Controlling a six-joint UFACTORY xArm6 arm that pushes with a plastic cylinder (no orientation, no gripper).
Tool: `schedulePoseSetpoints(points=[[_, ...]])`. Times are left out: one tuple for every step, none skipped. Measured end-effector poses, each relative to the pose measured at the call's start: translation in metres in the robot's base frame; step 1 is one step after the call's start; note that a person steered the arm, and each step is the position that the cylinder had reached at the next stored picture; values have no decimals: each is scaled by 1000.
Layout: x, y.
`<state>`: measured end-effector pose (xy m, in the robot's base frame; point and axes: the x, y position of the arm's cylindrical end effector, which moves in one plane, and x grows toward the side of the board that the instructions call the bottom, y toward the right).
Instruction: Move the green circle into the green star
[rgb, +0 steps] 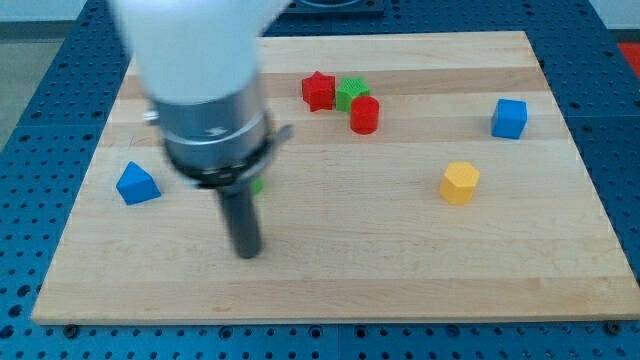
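The green star (350, 93) sits near the view's top centre, between a red star (318, 90) on its left and a red cylinder (365, 115) at its lower right. Only a small green sliver (259, 185) shows beside the arm's body; it looks like the green circle, mostly hidden by the arm. My tip (246, 252) is at the rod's lower end, below that green sliver and well to the lower left of the green star.
A blue triangle block (137, 184) lies at the view's left. A yellow hexagon-like block (460, 183) lies right of centre. A blue cube (510, 118) sits at the upper right. The wooden board (400, 270) rests on a blue perforated table.
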<state>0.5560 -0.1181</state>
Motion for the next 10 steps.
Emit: schedulePoseSetpoints(points=[[-4, -27], [-57, -7], [-113, 52], [-177, 112], [-181, 114], [-129, 94], [-80, 59], [-77, 29], [-119, 11], [-144, 11]])
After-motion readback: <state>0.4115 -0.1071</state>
